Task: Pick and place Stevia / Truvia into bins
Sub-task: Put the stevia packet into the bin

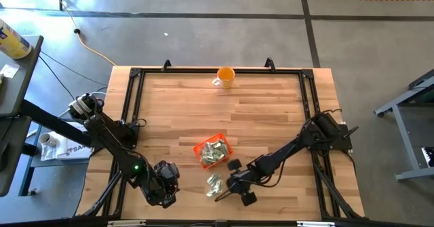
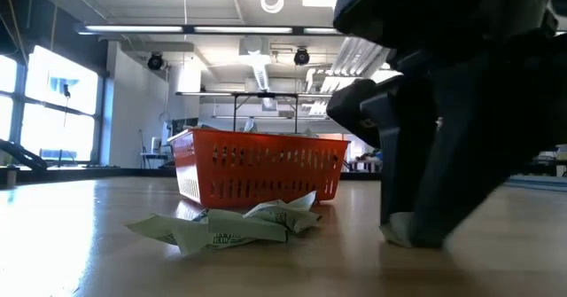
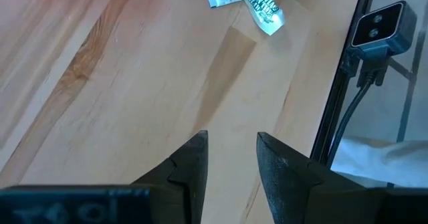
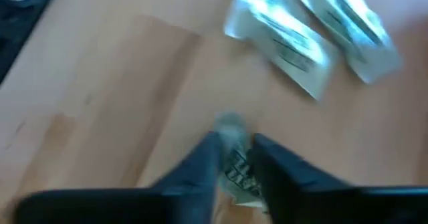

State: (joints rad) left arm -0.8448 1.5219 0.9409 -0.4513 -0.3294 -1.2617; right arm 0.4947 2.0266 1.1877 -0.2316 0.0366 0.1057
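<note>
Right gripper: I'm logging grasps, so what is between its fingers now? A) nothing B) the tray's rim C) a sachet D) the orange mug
C: the right wrist view shows the right gripper closed on a sachet against the table.

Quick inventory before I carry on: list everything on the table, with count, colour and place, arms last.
Orange tray: one, orange-red, near the table's front centre, holding several sachets.
Loose sachets: a small pile, pale green and white, on the wood just in front of the tray; exact count unclear.
Mug: one, orange with white handle, far edge, centre.
Table: one, light wood, black frame.
Left gripper: front left, fingers apart, holding nothing.
Right gripper: at the loose pile, fingers closed on one sachet.
</note>
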